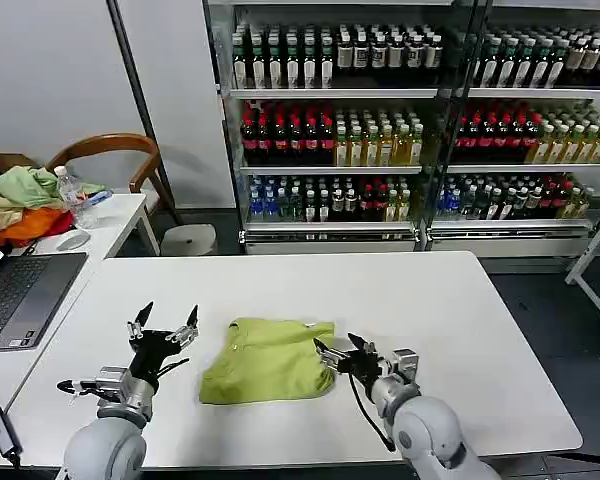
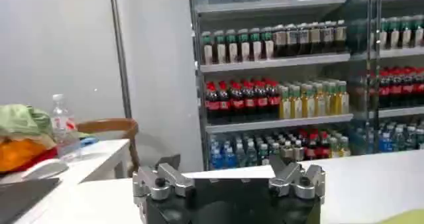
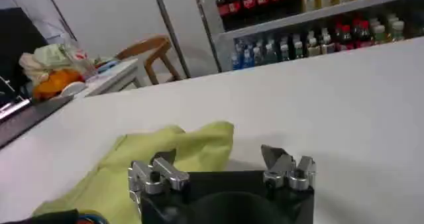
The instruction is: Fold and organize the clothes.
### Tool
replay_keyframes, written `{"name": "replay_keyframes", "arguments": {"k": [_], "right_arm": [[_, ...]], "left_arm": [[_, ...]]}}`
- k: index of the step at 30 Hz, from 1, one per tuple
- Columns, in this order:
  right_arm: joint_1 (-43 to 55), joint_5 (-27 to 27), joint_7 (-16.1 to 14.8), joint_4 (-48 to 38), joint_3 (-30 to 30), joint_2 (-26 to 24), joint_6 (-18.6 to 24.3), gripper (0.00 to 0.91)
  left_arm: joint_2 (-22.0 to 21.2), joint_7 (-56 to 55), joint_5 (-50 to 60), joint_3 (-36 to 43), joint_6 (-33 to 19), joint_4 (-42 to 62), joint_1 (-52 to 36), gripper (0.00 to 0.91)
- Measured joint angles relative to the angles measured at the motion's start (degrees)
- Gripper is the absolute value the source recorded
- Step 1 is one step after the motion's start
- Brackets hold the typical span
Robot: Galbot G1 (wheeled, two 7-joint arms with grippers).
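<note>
Near the table's [image 1: 460,310] front edge, folded yellow-green shirt [image 1: 268,360]; just beside its right side, right gripper [image 1: 337,357], fingers spread, holding nothing; toward the front-left corner, left gripper [image 1: 165,325], likewise spread wide.

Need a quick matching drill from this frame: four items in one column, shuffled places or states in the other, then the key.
Items:
1. T-shirt
2. left gripper
3. right gripper
4. laptop

Places or states:
A. open, at the shirt's right edge
B. on the side table, robot's left
C. folded, mid-front of the white table
D. open, raised, left of the shirt

Pairs: 1-C, 2-D, 3-A, 4-B
</note>
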Motion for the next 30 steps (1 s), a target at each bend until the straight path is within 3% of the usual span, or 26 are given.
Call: {"name": "replay_keyframes", "arguments": {"k": [9, 10, 11, 30], "right_arm": [[5.3, 1.5, 0.0, -6.5, -1.1, 2.5, 0.3, 0.907], [5.7, 1.6, 0.1, -7.1, -1.3, 2.7, 0.3, 0.484], [6.1, 1.7, 0.2, -7.7, -1.4, 2.8, 0.3, 0.000], [8.3, 2.6, 1.7, -11.1, -2.4, 3.1, -1.3, 0.000]], "left_arm": [[0.1, -0.2, 0.4, -0.9, -1.0, 0.9, 1.2, 0.907], [0.0, -0.2, 0.5, -0.9, -1.1, 1.0, 1.2, 0.907], [0.0, -0.2, 0.5, -0.9, -1.2, 1.0, 1.2, 0.907], [-0.3, -0.1, 0.9, -0.9, -1.4, 1.5, 1.3, 0.907]]}}
